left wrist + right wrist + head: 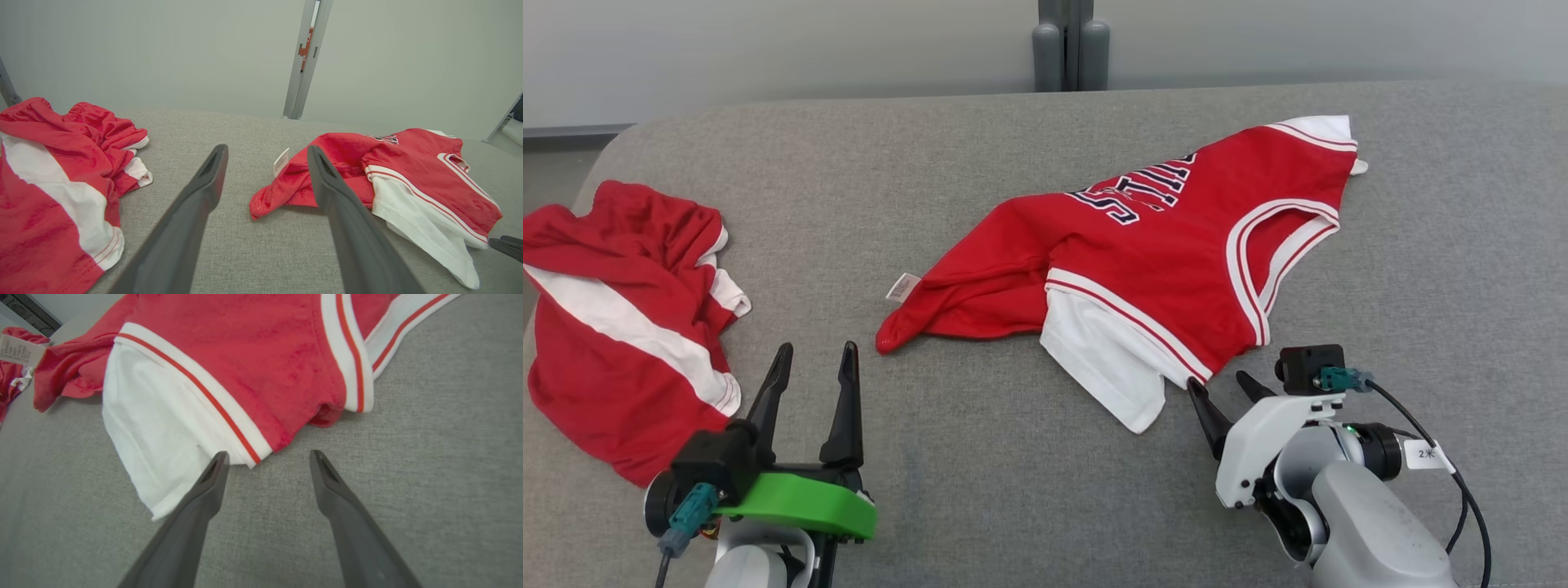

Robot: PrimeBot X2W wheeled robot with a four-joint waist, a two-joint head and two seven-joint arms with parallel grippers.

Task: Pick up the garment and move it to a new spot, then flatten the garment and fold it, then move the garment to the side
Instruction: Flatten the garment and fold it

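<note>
Two long, dark, tapering fingers are being carried by the left gripper (817, 347) and by the right gripper (1217, 378). The left wrist is being wrapped by a bright green bracket (800, 502), with a teal connector (690, 506) being shown beside it. The right wrist is being cased in a white shell (1258, 445). A black camera block (1308, 365), a black cable (1462, 490) and a white tag (1427, 454), marked with what may be a "2", are being borne there above a pale grey forearm (1372, 531).
</note>
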